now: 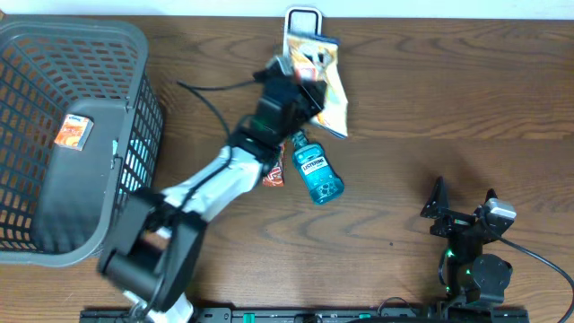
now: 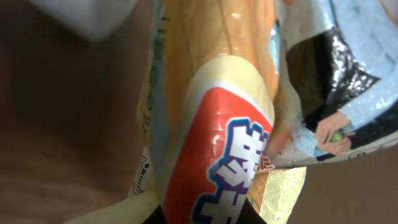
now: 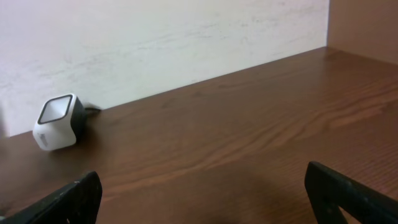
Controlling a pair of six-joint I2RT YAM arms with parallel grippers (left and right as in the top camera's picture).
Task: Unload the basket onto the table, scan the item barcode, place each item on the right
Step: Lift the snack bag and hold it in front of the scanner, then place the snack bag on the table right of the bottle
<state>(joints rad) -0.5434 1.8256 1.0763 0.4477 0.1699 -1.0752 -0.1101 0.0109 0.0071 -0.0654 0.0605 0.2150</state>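
Observation:
My left gripper (image 1: 299, 90) is shut on a crinkly snack packet (image 1: 327, 85), printed orange, cream and red, and holds it off the table just in front of the white barcode scanner (image 1: 303, 18) at the back edge. In the left wrist view the packet (image 2: 211, 106) fills the frame, pinched between the dark jaws of the left gripper (image 2: 208, 218) at the bottom edge. No barcode shows on it. My right gripper (image 1: 465, 208) rests open near the front right, nothing between its fingers. From the right wrist the scanner (image 3: 59, 121) stands far left by the wall, and the right gripper (image 3: 205, 199) faces bare wood.
A blue mouthwash bottle (image 1: 316, 170) lies on the table under the left arm, beside a small orange-red packet (image 1: 273, 175). A grey plastic basket (image 1: 134, 54) stands at the left with an orange item (image 1: 73, 132) in it. A black cable (image 1: 211, 87) runs from the scanner.

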